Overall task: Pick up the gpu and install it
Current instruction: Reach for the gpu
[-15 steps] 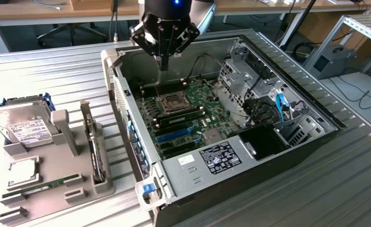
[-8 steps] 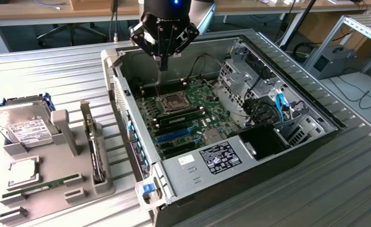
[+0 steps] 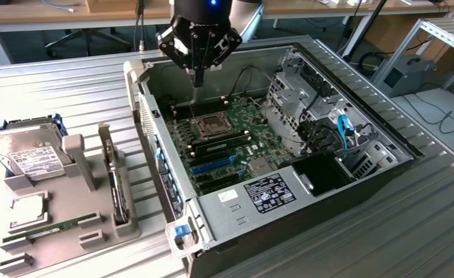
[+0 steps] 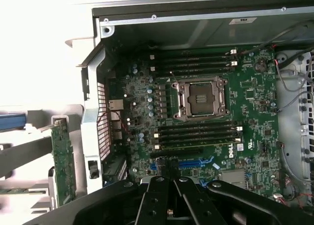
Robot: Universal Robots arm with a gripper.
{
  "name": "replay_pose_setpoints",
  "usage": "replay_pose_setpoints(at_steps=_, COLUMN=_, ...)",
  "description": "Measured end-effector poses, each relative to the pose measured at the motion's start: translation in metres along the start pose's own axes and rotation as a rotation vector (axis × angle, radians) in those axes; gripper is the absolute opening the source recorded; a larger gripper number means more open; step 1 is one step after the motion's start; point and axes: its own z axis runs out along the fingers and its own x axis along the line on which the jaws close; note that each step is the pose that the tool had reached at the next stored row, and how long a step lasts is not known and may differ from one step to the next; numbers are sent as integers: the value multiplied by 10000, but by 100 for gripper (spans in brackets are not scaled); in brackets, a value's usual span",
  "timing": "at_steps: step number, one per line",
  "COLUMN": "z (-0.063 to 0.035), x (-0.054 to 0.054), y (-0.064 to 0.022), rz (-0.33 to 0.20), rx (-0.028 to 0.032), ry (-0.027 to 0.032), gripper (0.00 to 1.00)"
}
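Grey rack [image 3: 72, 168] just beside the case [image 3: 153, 133], on the exterior view's left, holds the gpu [image 3: 117, 185]. It stands on edge, long axis parallel to the case wall. Your claw [image 3: 198, 78] is shut and empty over the motherboard [image 3: 235, 136]. Open it wide and grip the top edge mid-length, square to the card.

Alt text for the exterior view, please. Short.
The gripper, shut and empty, hangs over the motherboard in an open computer case. At the exterior view's left, the gpu stands on edge in a grey holder, near a hard drive.
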Motion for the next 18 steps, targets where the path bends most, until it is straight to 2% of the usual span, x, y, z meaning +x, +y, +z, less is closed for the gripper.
replay_pose_setpoints(at_steps=18, z=1, x=38, y=-3, rz=0, rx=0, ry=0, gripper=11)
